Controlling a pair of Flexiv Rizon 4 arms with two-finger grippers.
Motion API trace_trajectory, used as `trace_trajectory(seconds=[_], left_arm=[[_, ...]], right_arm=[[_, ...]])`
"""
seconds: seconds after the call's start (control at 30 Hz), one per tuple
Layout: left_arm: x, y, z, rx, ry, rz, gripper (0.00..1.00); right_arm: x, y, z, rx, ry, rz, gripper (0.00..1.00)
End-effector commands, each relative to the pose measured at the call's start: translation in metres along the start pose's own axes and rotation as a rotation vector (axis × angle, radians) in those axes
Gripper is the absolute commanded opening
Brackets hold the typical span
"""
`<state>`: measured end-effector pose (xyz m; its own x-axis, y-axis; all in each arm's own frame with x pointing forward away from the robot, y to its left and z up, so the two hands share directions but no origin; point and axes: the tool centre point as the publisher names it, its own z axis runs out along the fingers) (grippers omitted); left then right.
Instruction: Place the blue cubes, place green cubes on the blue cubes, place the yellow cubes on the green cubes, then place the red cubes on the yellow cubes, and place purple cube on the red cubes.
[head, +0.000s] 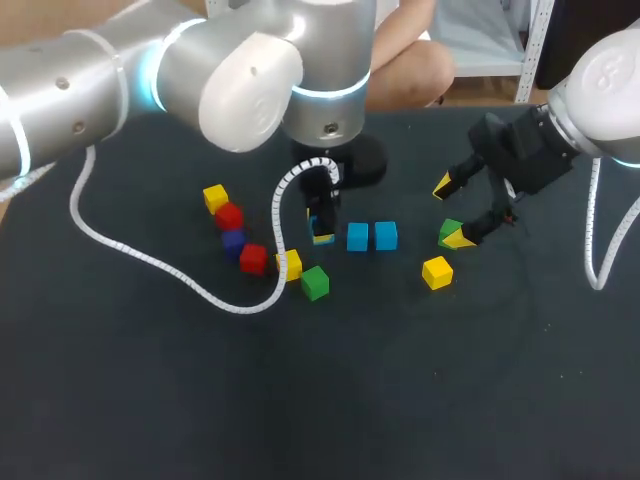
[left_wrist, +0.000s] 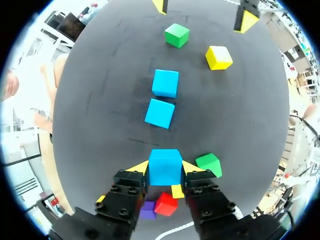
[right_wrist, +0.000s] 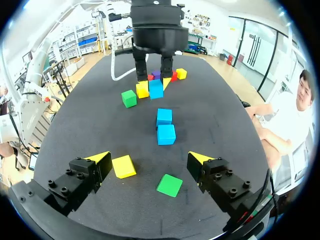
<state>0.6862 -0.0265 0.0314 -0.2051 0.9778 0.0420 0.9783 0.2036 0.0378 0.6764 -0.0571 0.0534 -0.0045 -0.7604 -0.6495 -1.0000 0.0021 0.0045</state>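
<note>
Since our left gripper (left_wrist: 165, 167) is clamped on a blue cube (left_wrist: 164, 171) near the blue row (left_wrist: 160, 113), we judge it light, rigid, slick: hold flat opposite faces. Beyond that row our right gripper (right_wrist: 150, 160) gapes, holding nothing.

A broad table (head: 420, 400) with a dark charcoal, matte top fills the scene, lit evenly from above with only soft shadows.

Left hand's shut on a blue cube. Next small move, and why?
Likely ease the left hand down and open it: its blue cube lines up with the two blue cubes lying ahead, which would finish the base row.
</note>
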Motion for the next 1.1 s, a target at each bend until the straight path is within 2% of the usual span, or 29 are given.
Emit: trace_trajectory(seconds=[0.03, 0.5, 0.9, 1.1], left_arm=[[-0.006, 0.007, 0.004, 0.040, 0.025, -0.009, 0.00], [-0.005, 0.006, 0.024, 0.078, 0.025, -0.040, 0.00], [-0.006, 0.020, 0.025, 0.072, 0.041, -0.029, 0.00], [-0.011, 0.018, 0.026, 0.071, 0.027, -0.021, 0.00]], right_arm=[[0.000, 0.000, 0.000, 0.001, -0.001, -0.001, 1.00], [0.000, 0.000, 0.000, 0.001, -0.001, -0.001, 1.00], [0.000, 0.000, 0.000, 0.001, -0.001, -0.001, 1.00], [0.000, 0.000, 0.000, 0.001, -0.001, -0.001, 1.00]])
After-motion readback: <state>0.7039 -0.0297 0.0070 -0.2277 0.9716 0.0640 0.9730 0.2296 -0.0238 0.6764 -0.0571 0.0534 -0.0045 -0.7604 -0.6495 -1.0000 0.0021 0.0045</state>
